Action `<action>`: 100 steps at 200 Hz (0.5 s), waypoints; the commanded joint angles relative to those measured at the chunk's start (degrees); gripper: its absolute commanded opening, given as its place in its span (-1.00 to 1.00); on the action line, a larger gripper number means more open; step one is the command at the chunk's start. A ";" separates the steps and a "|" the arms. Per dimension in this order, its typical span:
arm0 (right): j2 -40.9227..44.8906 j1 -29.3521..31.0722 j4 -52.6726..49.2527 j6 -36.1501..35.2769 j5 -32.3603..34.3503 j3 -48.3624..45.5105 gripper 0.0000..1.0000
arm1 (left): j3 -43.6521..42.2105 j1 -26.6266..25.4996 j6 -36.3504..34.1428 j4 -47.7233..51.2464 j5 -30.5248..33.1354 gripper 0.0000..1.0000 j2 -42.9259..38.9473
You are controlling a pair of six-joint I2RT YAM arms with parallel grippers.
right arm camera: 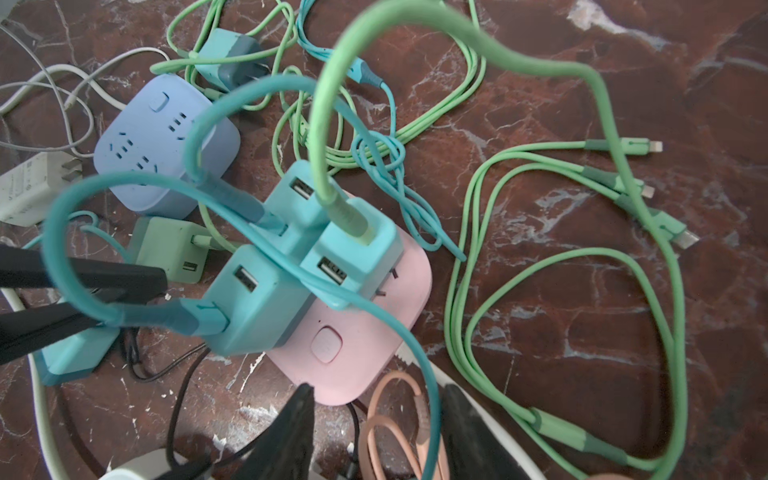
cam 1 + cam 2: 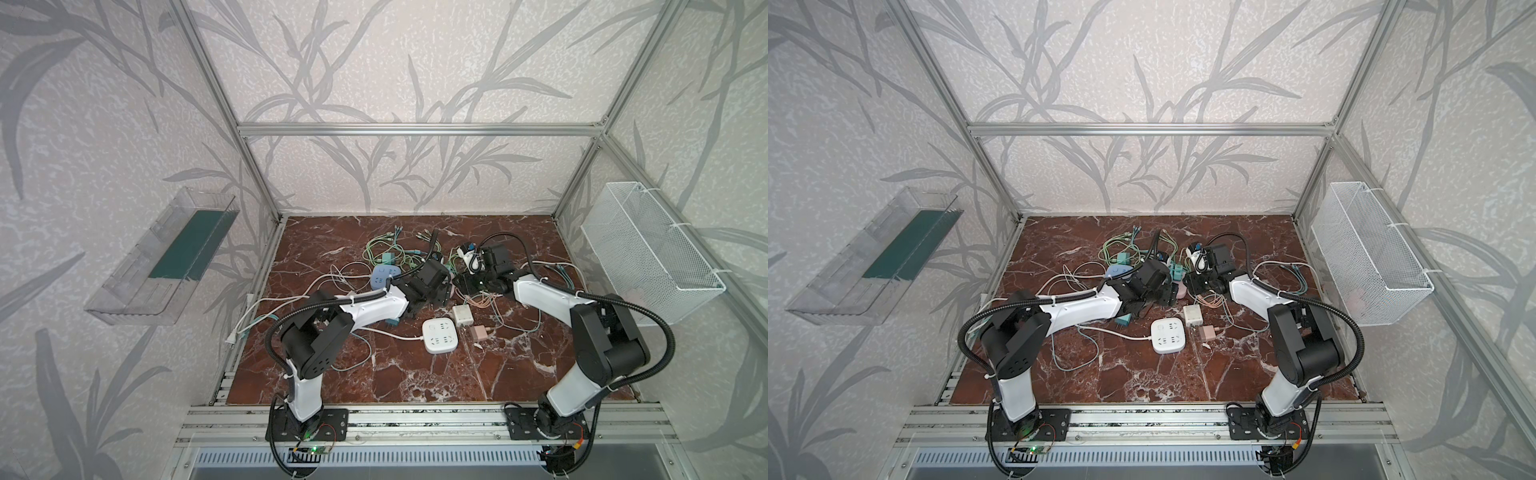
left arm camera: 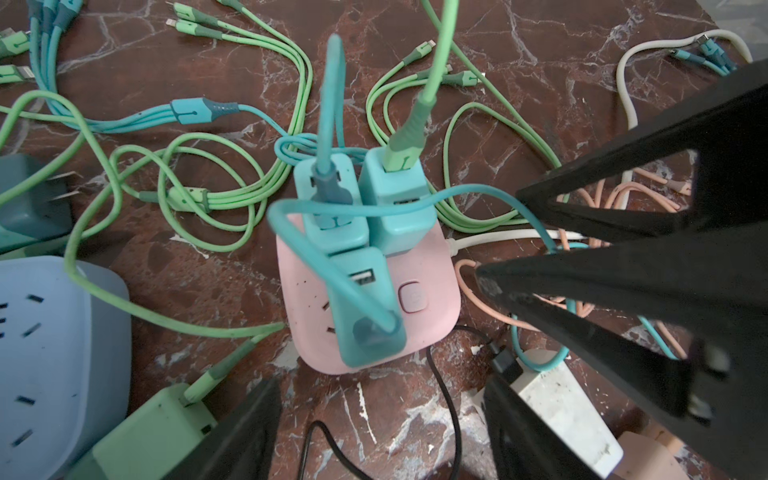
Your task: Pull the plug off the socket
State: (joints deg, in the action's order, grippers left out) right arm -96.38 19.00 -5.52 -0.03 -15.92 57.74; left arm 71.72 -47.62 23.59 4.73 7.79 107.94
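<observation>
The three teal plugs point(image 3: 351, 316) stand pushed into the pink socket point(image 3: 432, 282), packed so close that their sides touch. The socket lies flat about mid-worktop point(image 2: 415, 382), a little toward the far side, squeezed between the two hands and mostly hidden under them in both top views.

Two of the plugs carry teal cables point(image 3: 333, 83) that loop high and cross over the block. The third carries a green cable point(image 3: 438, 54) that arcs up from it. One teal cable droops through the gap of the right hand point(image 1: 378, 390), next to a coil of pink cable point(image 1: 422, 419).

That right hand hovers at the socket's right edge, its jaws part-way apart with nothing clamped. The left hand point(image 3: 382, 386) stands on the socket's left, jaws wide and empty, tips just short of it. A black cable point(image 3: 446, 395) runs over the worktop beneath.

Left of the socket sits a blue socket point(image 2: 384, 276), partly under the left arm, with a green adapter point(image 3: 153, 436) just beside it. Nearer lie a white adapter point(image 2: 463, 314), a pink adapter point(image 2: 481, 333) and a white socket point(image 2: 439, 335). More green cables tangle point(image 2: 386, 249) at the far side. A wire basket point(image 2: 648, 249) hangs on the right wall and a clear tray point(image 2: 158, 266) on the left.
</observation>
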 commanded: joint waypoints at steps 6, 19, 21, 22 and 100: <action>-2.44 -0.23 -5.34 -0.04 0.60 3.39 -0.03 | 2.90 -0.07 -0.14 2.49 2.14 0.48 1.89; -3.58 -0.21 -7.48 -0.16 1.06 4.75 -0.05 | 3.80 -0.03 -0.31 3.27 2.31 0.44 2.67; -3.71 -0.27 -7.84 -0.15 1.13 4.89 -0.05 | 3.91 0.02 -0.41 3.27 2.34 0.44 2.77; -3.81 -0.23 -8.02 -0.14 1.19 5.04 -0.05 | 3.93 -0.04 -0.40 3.31 2.33 0.43 2.78; -8.41 -0.28 -13.33 3.81 1.70 9.11 -0.26 | 5.46 0.24 -1.09 3.04 3.17 0.29 4.56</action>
State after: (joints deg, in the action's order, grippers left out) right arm -103.20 19.00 -15.57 1.65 -14.24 64.20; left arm 75.02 -47.57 22.85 6.72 9.43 111.28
